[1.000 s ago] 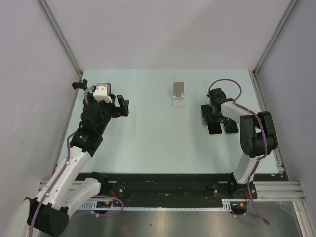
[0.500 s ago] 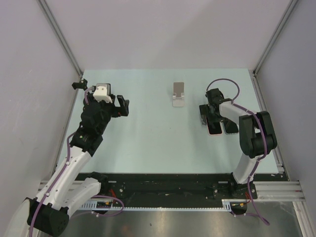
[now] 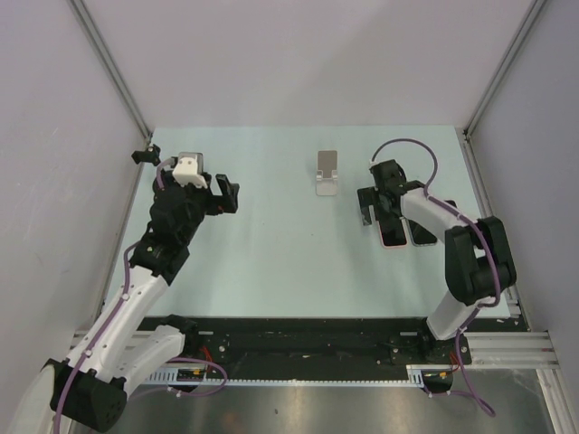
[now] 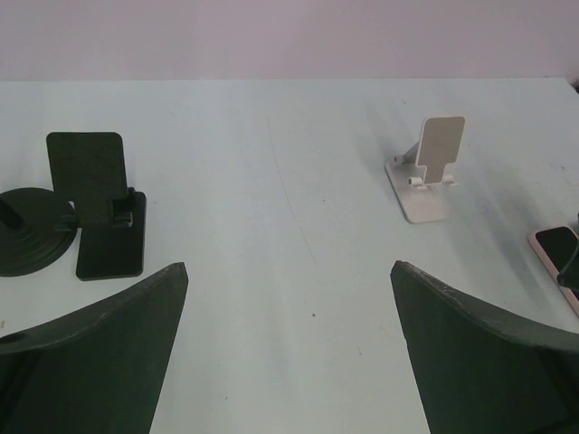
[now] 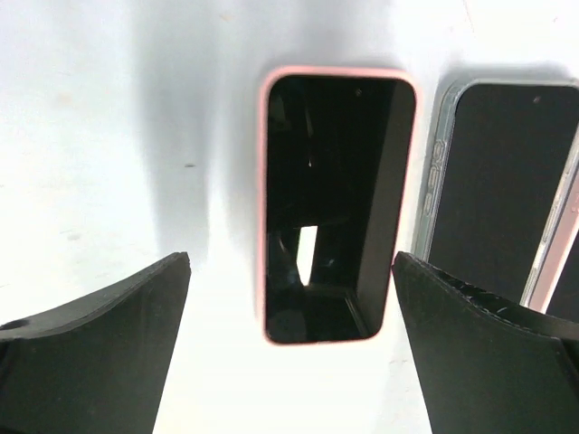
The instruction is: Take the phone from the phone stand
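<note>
The white phone stand point(image 3: 327, 174) stands empty at the back middle of the table; it also shows in the left wrist view point(image 4: 430, 167). A phone in a pink case point(image 3: 392, 233) lies flat, screen up, on the table to the stand's right. In the right wrist view the pink phone point(image 5: 335, 199) lies just beyond and between my open fingers, untouched. My right gripper point(image 3: 378, 215) point(image 5: 291, 262) hovers at its far end, open and empty. My left gripper point(image 3: 229, 196) point(image 4: 289, 271) is open and empty over the left of the table.
A second phone in a clear grey case point(image 3: 422, 232) point(image 5: 507, 181) lies flat beside the pink one on its right. A black phone stand point(image 4: 95, 203) and a round black base point(image 4: 32, 240) stand at the far left. Grey walls close in the table.
My right gripper has drawn back and to the left, away from the pink phone, which stays flat on the table with more of it showing. The left arm has not moved.
</note>
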`<action>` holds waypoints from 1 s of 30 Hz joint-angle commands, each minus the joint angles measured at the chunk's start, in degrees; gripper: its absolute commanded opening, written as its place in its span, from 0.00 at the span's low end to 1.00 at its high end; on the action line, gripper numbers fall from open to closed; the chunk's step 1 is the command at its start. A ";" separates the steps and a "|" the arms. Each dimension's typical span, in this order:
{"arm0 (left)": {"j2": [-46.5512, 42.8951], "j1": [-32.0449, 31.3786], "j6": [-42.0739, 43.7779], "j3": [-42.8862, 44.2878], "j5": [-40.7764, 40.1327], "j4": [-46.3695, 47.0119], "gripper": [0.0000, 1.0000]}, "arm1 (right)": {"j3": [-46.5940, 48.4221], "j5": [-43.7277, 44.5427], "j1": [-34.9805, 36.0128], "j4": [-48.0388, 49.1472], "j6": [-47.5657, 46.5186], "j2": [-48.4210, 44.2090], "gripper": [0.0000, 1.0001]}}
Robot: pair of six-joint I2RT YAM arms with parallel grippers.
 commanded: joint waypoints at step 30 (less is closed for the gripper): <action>59.16 -22.68 -8.37 42.47 -13.20 0.78 1.00 | -27.13 24.29 6.87 19.15 -7.54 -77.72 1.00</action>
